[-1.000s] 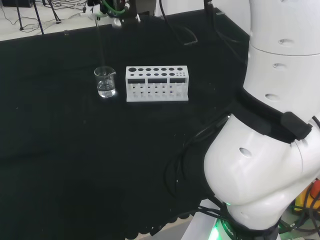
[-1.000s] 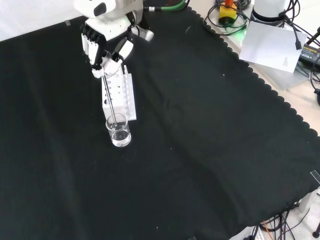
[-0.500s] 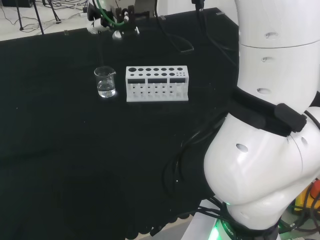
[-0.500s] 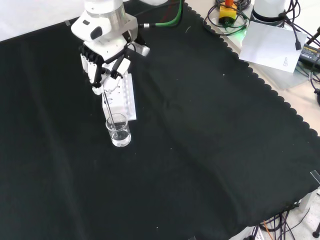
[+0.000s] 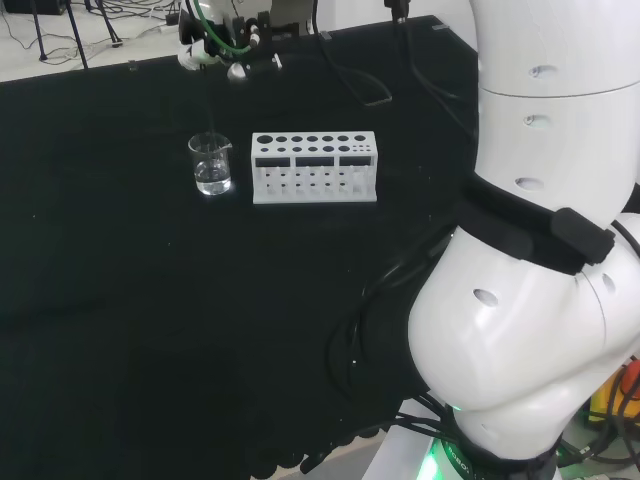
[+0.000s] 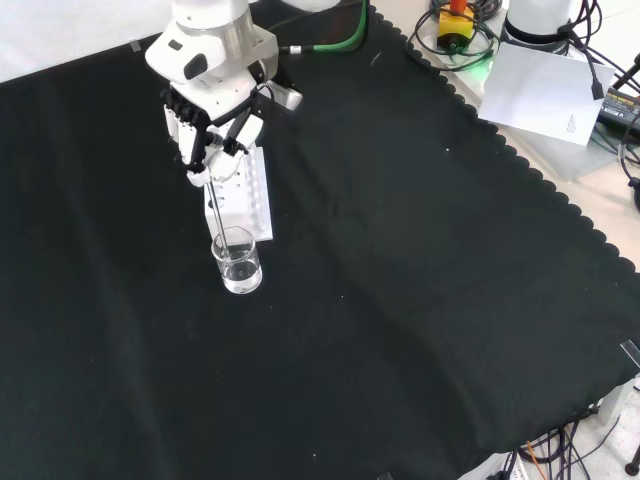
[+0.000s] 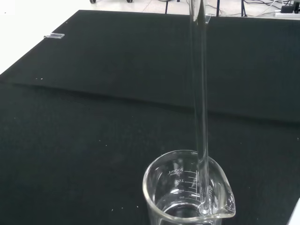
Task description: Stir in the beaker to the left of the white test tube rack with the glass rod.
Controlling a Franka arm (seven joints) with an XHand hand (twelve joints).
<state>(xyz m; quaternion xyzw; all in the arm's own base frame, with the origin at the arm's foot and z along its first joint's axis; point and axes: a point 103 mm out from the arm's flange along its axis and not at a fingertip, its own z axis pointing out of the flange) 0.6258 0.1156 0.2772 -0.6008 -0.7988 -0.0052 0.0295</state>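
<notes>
**The rod hangs straight down from the hand into the beaker**

Head view: The beaker (image 5: 211, 164) stands on the counter (image 5: 120, 300), just to the left of the white rack (image 5: 314, 167). It has a little clear liquid at the bottom. The hand (image 5: 205, 32) is high up, right above the beaker, near the top of the view. A thin faint line, the rod (image 5: 206, 95), runs from the hand down to the beaker's mouth.

Front view: Here the hand (image 6: 208, 118) is above the rack (image 6: 240, 190), and the beaker (image 6: 237, 261) sits just below the rack. The fingers (image 6: 184, 130) are curled in and pinch the top end of the rod (image 6: 217, 213). The rod leans only a little and its low end goes into the beaker. So the beaker lies below the fingers, along the line of the rod.

Wrist view: The rod (image 7: 200, 93) is long and almost upright. Its tip is inside the beaker (image 7: 187, 197), down in the liquid, close to the wall on the spout side, not in the middle.

I think the stirring is going on now. The next move should be small circles with the rod kept upright. The tip is near the glass wall, so a wide swing could knock the beaker or tip it.
</notes>
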